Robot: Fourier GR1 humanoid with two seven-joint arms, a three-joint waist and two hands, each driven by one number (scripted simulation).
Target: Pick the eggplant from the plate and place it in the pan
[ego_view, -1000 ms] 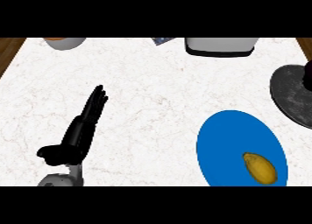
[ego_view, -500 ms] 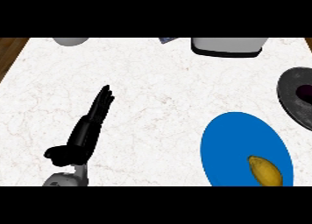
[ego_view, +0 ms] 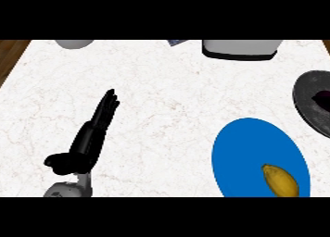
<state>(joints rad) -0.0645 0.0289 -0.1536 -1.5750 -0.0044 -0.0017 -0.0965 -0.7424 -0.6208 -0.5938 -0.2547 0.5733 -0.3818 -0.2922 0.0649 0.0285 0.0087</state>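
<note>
On the blue plate, a yellow item; left hand flat, fingers straight.

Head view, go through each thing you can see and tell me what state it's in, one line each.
Left hand: open, fingers straight, holding nothing.
Blue plate: flat on the counter, carrying a yellow item near its lower edge.
Pan: at the right edge, something dark inside.
Right hand: not in view.

white appliance, grey bowl, marble counter
</note>
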